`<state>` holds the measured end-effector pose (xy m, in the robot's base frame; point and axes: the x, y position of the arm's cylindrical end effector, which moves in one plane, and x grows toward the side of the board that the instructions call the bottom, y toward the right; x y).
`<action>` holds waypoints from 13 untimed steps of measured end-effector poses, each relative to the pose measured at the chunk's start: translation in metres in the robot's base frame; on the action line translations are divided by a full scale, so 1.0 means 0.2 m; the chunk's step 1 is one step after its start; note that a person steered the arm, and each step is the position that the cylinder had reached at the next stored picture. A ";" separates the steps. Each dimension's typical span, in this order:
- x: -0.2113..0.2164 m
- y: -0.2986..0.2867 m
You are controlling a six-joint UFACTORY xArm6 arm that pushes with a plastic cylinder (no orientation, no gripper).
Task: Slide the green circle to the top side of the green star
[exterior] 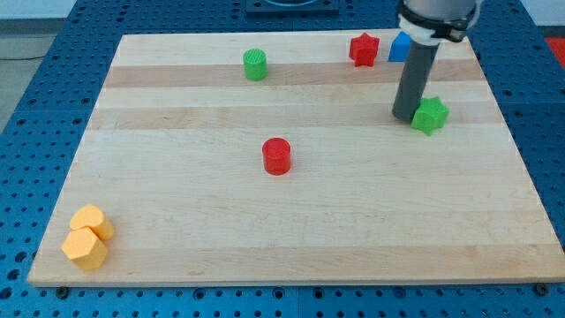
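Observation:
The green circle (pixel 255 64) is a small cylinder near the view's top, left of centre, on the wooden board (pixel 177 177). The green star (pixel 431 115) lies far to its right, at the view's right side. My tip (pixel 405 117) rests on the board right beside the green star's left edge, touching or nearly touching it. The rod rises from there toward the view's top. The green circle is far to the left of my tip.
A red star (pixel 363 49) and a blue block (pixel 400 48), partly hidden by the rod, sit at the view's top right. A red cylinder (pixel 276 156) stands mid-board. Two yellow blocks (pixel 88 237) sit at the bottom left corner.

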<state>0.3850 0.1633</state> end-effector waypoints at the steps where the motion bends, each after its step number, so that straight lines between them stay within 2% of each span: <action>1: 0.00 -0.02; 2: -0.03 -0.16; 4: -0.04 -0.76; 6: -0.15 -1.26; 7: -0.15 -1.28; 9: -0.14 -1.03; 10: -0.14 -1.03; 11: -0.24 -1.20; 13: -0.58 -1.44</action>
<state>0.2695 -0.1245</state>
